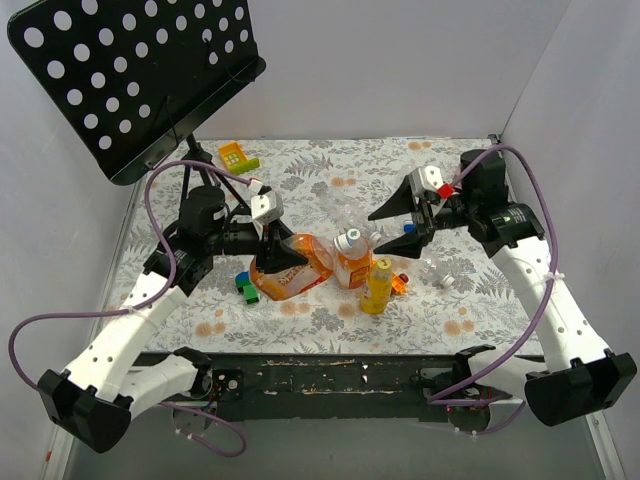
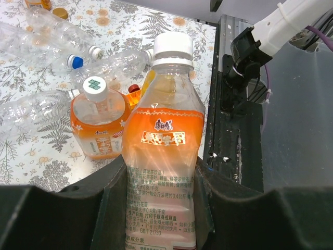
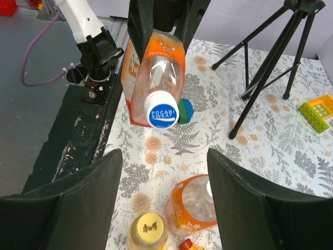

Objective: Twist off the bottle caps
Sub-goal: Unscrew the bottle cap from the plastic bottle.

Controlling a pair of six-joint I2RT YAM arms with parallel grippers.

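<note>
Top view: left claw [image 1: 278,262] is clamped on the large orange bottle [image 1: 297,272], which is tilted with its neck end toward the right arm. Right claw [image 1: 377,230] is spread open and grips nothing; it hangs just beyond the small orange bottle [image 1: 352,265]. That bottle stands upright on the table [image 1: 330,165] with its logo cap [image 1: 350,240] on. Yellow bottle [image 1: 376,292] stands upright just beside it, yellow cap [image 1: 381,264] on. Green-and-blue block [image 1: 243,285] lies just left of the left claw. Left wrist view: the large orange bottle sits between the left fingers [image 2: 62,219], white cap [image 2: 173,48] on the neck; clear bottles [image 2: 57,36] lie on the table behind. Right wrist view: the right fingers [image 3: 78,208] are wide apart. The white cap faces the camera, reads POCARI SWEAT, well apart from them; the yellow cap and small orange bottle are lower in frame.
</note>
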